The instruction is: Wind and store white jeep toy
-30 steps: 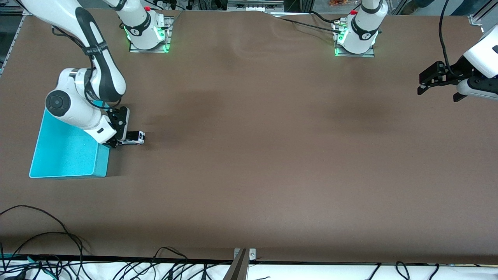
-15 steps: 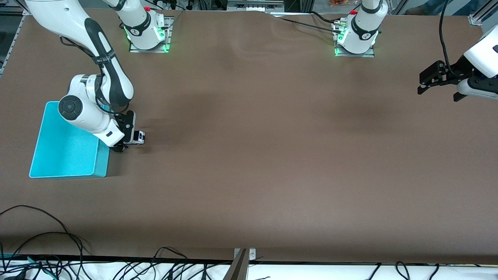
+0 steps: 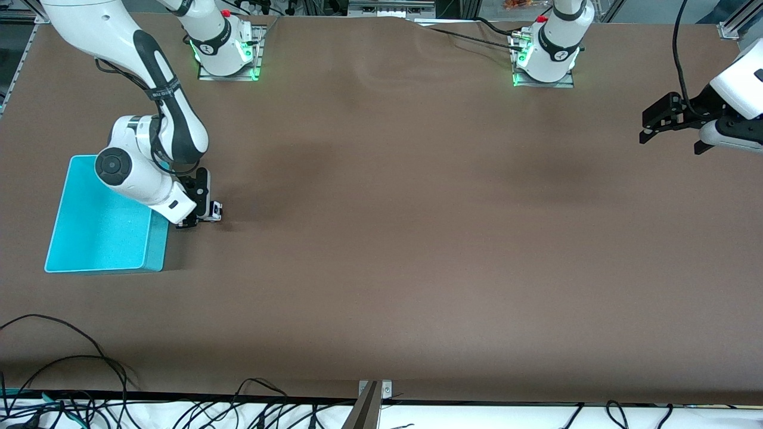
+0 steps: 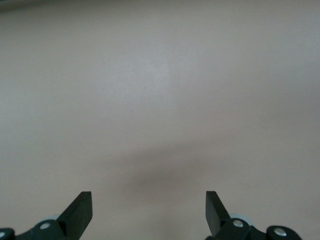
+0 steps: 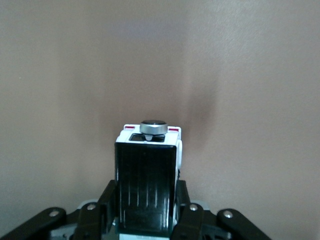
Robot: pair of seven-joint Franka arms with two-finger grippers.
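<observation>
The white jeep toy [image 3: 216, 209] stands on the brown table beside the cyan bin [image 3: 89, 238], at the right arm's end. My right gripper [image 3: 205, 213] is down over it, with only the jeep's white end showing past the hand. In the right wrist view the jeep [image 5: 147, 170] shows its black roof and a silver knob, and the right gripper [image 5: 145, 196] is shut on it, a finger against each side. My left gripper [image 3: 670, 142] waits open above the table at the left arm's end. The left wrist view shows that gripper [image 4: 147, 205] over bare cloth.
The cyan bin holds nothing that I can see and lies just beside the right arm's wrist. Loose black cables [image 3: 71, 357] trail along the table edge nearest the front camera, by a metal bracket [image 3: 371, 393]. Both arm bases [image 3: 226, 53] stand at the farthest edge.
My right arm has slid forward along the jeep, covering its roof, and its fingers have shut on it. The jeep has stayed in place. The left arm has not moved.
</observation>
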